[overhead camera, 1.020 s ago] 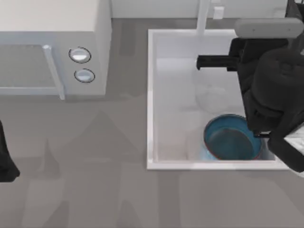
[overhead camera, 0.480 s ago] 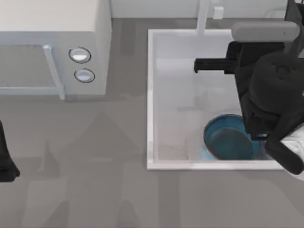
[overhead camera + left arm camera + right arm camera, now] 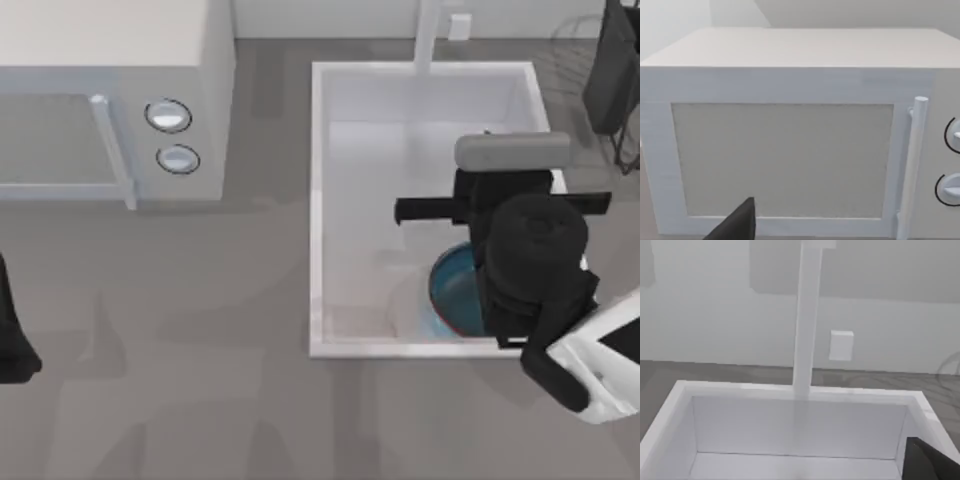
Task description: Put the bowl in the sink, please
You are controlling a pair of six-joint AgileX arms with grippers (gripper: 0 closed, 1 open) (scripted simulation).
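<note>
The blue-teal bowl (image 3: 452, 290) rests on the floor of the white sink (image 3: 317, 200), in its near right corner. About half of the bowl is covered by my right arm. My right gripper (image 3: 500, 190) hovers over the right half of the basin, just beyond the bowl, pointing toward the faucet (image 3: 428, 35). The right wrist view looks along the sink's far wall (image 3: 800, 427) to the faucet post (image 3: 807, 315), with nothing held in front of it. My left arm (image 3: 12, 340) is parked at the table's left edge.
A white microwave (image 3: 110, 100) with two round knobs stands at the back left; the left wrist view faces its door (image 3: 782, 160) and handle (image 3: 912, 165). A dark wire rack (image 3: 600, 70) sits at the back right. Grey counter lies in front of the sink.
My right arm has moved from the sink's far right toward the near side and leftward, covering more of the bowl. The bowl has stayed put in the sink.
</note>
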